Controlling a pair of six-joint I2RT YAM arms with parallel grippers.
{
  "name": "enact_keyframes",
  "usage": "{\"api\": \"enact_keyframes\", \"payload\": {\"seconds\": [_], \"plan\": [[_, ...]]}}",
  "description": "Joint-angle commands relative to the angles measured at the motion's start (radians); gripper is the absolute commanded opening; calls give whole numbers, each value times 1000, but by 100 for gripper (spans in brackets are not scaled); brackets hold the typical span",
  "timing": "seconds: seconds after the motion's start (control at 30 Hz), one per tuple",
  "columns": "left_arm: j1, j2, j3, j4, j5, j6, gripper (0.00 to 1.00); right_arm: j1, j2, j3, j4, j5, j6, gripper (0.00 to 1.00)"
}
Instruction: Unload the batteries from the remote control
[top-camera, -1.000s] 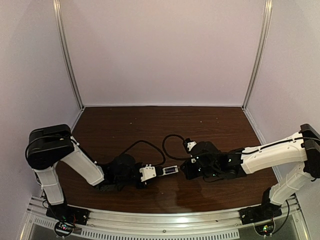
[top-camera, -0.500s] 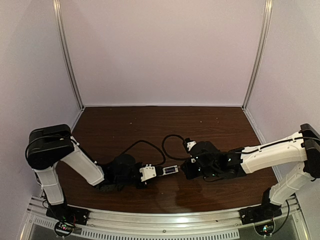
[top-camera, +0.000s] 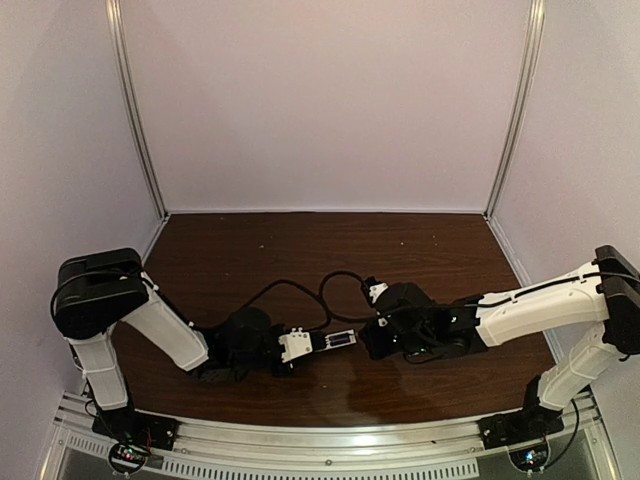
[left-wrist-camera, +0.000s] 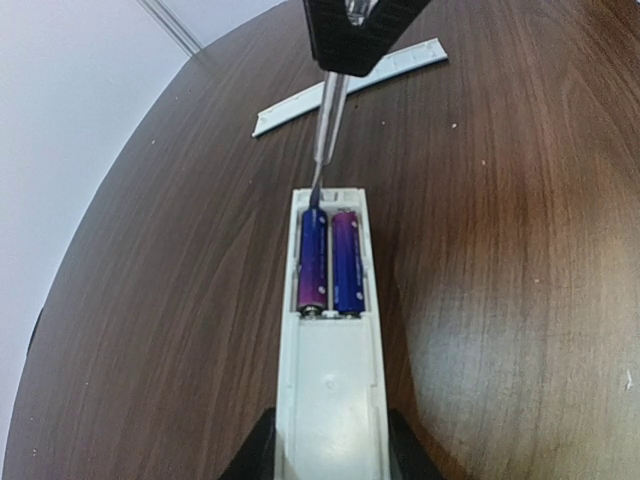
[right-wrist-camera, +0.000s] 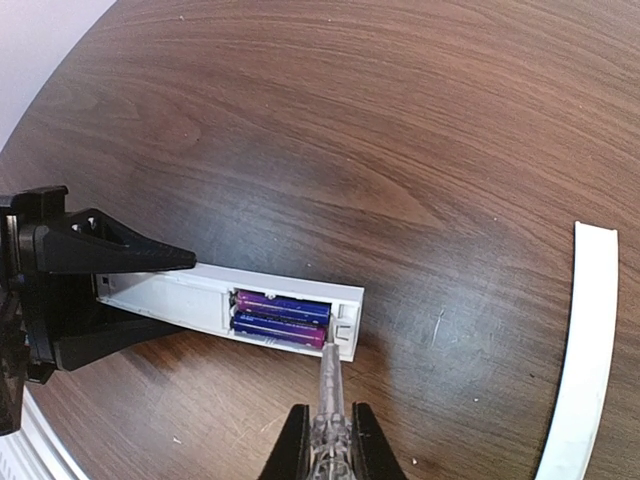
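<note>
The white remote control (left-wrist-camera: 330, 380) lies on the brown table with its bay open. Two blue-purple batteries (left-wrist-camera: 327, 262) lie side by side in the bay; they also show in the right wrist view (right-wrist-camera: 280, 315). My left gripper (left-wrist-camera: 330, 455) is shut on the remote's near end; in the top view it (top-camera: 300, 345) sits left of centre. My right gripper (right-wrist-camera: 328, 445) is shut on a clear-handled screwdriver (right-wrist-camera: 329, 390). Its tip touches the end of one battery at the bay's far end (left-wrist-camera: 315, 195).
The flat white cover strip (left-wrist-camera: 350, 85) lies on the table beyond the remote, and at the right edge of the right wrist view (right-wrist-camera: 585, 360). Black cables loop over the table between the arms (top-camera: 300, 290). White walls enclose the table.
My right gripper with the screwdriver has shifted slightly left toward the remote's open end. The left arm and remote have not moved.
</note>
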Motion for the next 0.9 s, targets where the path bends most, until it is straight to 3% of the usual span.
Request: {"api": "enact_keyframes", "payload": {"seconds": [0.0, 0.87], "plan": [[-6, 12, 19, 4, 40, 10, 0, 6, 28, 23, -1, -6, -16, 0], [-17, 5, 25, -13, 61, 12, 0, 7, 68, 89, -65, -75, -111, 0]]}}
